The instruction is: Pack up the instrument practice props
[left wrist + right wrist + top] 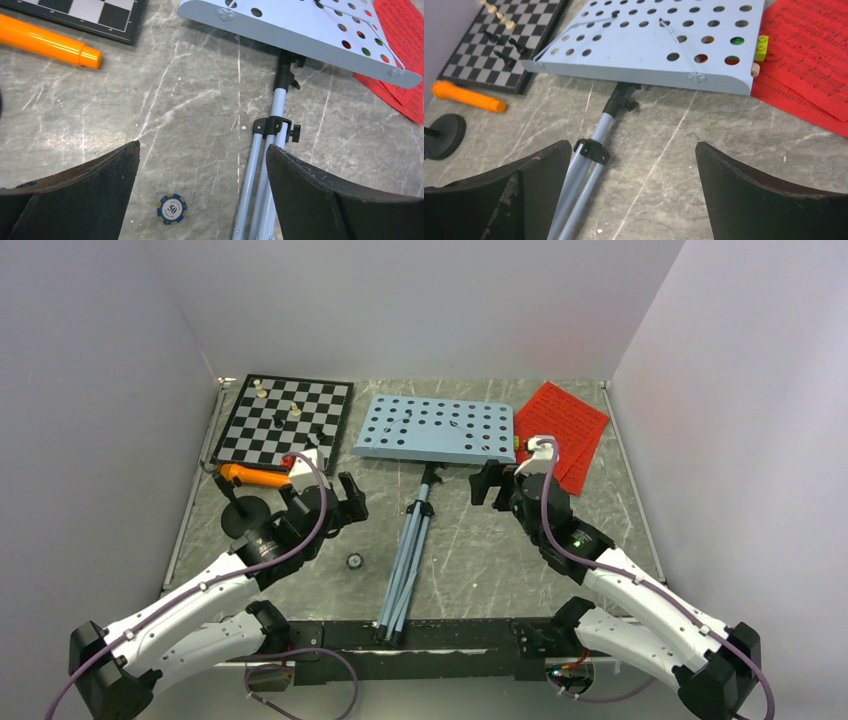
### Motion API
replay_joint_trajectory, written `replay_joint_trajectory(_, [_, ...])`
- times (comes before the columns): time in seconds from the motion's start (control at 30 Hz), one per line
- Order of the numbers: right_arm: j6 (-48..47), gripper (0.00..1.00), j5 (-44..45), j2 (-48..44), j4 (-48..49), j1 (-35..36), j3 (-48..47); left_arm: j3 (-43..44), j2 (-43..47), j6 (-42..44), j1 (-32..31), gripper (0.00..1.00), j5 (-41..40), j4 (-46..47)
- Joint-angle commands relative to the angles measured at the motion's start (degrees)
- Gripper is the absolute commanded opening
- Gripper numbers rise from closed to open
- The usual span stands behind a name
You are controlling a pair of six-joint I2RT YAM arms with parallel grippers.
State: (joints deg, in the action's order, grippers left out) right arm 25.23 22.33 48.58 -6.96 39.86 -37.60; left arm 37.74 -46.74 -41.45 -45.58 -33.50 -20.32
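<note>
The left gripper [202, 147] and right gripper [634, 145] hang spread and empty, with the pole of the music stand [276, 107] off-centre beside one finger of each, but well below them, so closing would not nudge it or swing its tray across the red pages [814, 40].

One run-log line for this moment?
left claw open | right claw open | music stand lying on table | microphone, red sheets not packed

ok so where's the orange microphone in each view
top external: orange microphone at left, just below the chessboard
left wrist: microphone in the upper left corner, under the chessboard edge
right wrist: microphone at the left edge, below the chessboard
shared landmark: the chessboard, beside it in all three
</note>
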Motion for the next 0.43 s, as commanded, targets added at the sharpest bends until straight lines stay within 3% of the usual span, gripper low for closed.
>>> replay_joint_trajectory(0.0, [0.57, 1.00, 3.84, -2.05, 4.97, 0.05, -0.47, 8.00, -2.97, -4.32, -0.12, 0.99, -4.17, -8.52])
replay_joint_trajectory(0.2, [1.08, 1.00, 4.52, -1.82, 4.68, 0.07, -0.37, 12.31, -6.59, -3.30, -0.27, 0.99, -6.52, -15.12])
replay_joint_trajectory(0.4, [0.78, 1.00, 4.58, -2.22, 3.39, 0.05, -0.92, 8.67, -2.99, 2.00, -0.29, 0.99, -4.37, -10.07])
